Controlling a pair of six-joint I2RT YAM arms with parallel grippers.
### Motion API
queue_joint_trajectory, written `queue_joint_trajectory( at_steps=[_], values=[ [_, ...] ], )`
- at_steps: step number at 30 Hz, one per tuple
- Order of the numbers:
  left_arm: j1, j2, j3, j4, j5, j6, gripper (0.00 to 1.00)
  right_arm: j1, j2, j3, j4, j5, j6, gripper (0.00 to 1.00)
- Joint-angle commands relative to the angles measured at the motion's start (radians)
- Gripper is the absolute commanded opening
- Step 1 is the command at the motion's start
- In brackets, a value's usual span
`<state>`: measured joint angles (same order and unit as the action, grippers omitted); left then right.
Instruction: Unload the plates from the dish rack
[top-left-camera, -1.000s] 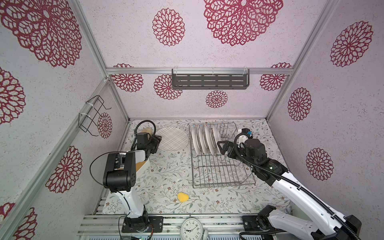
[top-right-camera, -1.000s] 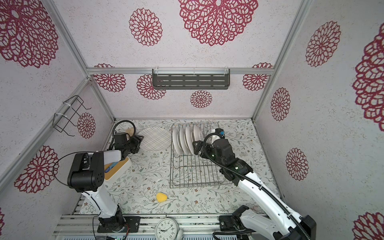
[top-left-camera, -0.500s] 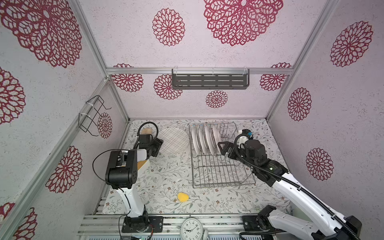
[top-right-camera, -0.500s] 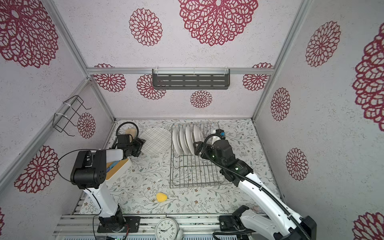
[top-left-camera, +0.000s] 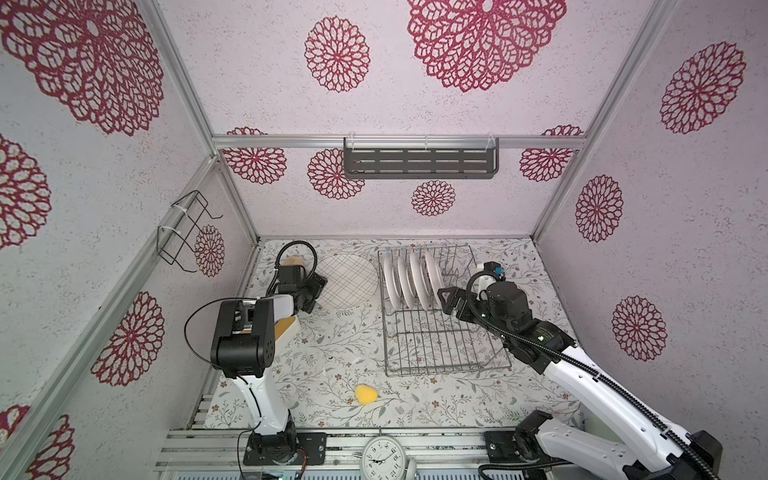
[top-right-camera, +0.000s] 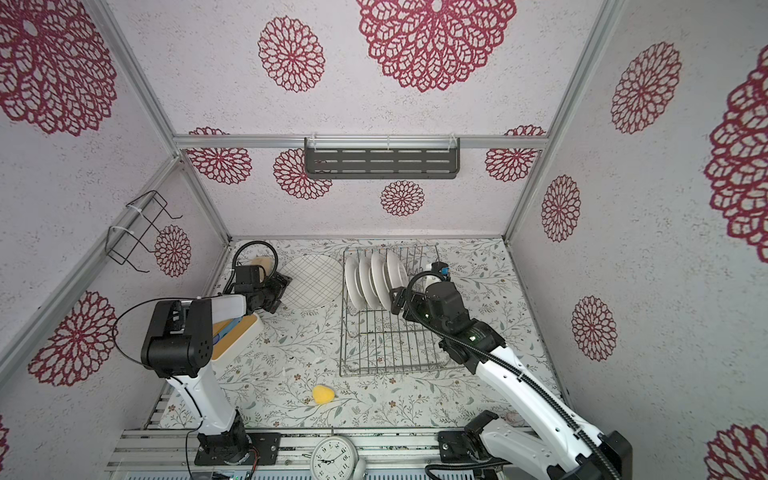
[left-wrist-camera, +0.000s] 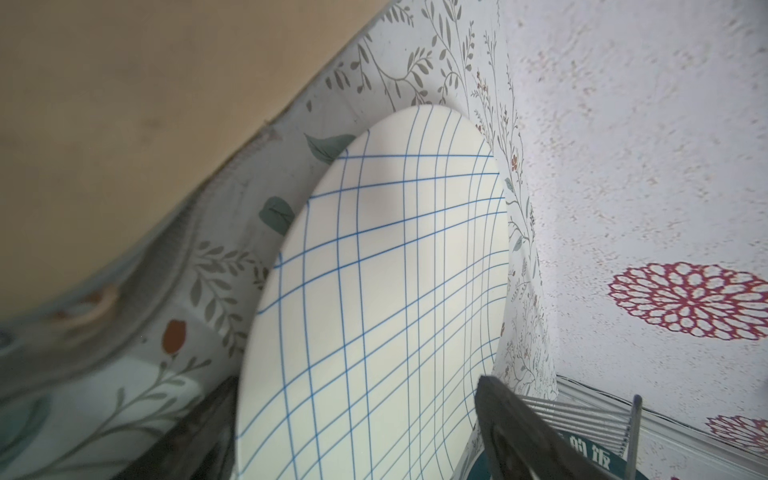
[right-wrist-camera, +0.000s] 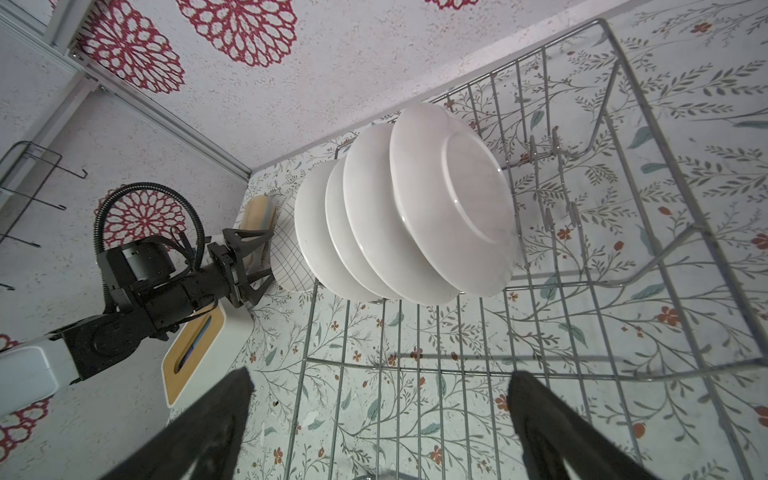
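Across a counter (top-left-camera: 332, 365) covered in a leafy floral sheet, walled on three sides by pale panels with red rosettes, the dish rack (top-left-camera: 440, 345) sits right of the middle. A dark slotted shelf (top-left-camera: 419, 163) hangs on the back wall and a black wire holder (top-left-camera: 183, 232) on the left wall. Four white plates (top-left-camera: 409, 280) stand on edge between the prongs at the rack's far end. The grid-lined plate (top-left-camera: 348, 279) lies flat on the counter just left of the rack. A white box with a tan top (top-left-camera: 291, 326) sits under the left arm, a yellow lump (top-left-camera: 366, 394) lies near the front, and a clock (top-left-camera: 383, 455) rests on the front rail.

The left gripper (top-left-camera: 316, 289) is spread wide at the grid-lined plate's left rim, not clamped on it. The right gripper (top-left-camera: 449, 300) hangs over the rack just right of the nearest upright plate, its jaws fully apart and empty.
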<state>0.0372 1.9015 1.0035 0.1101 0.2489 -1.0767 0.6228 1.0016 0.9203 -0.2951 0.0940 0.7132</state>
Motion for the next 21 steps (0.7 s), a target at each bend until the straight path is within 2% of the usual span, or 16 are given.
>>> queue_joint_trajectory(
  at_steps=[1, 14, 21],
  values=[
    [-0.006, -0.014, -0.003, -0.088, -0.051, 0.031, 0.91, 0.005, -0.013, 0.021, -0.034, 0.055, -0.042, 0.99],
    [-0.027, -0.124, -0.016, -0.183, -0.131, 0.097, 0.93, 0.004, -0.010, 0.029, -0.100, 0.120, -0.084, 0.99],
    [-0.043, -0.248, -0.008, -0.246, -0.158, 0.138, 0.93, 0.008, 0.063, 0.095, -0.171, 0.194, -0.143, 0.99]
  ],
)
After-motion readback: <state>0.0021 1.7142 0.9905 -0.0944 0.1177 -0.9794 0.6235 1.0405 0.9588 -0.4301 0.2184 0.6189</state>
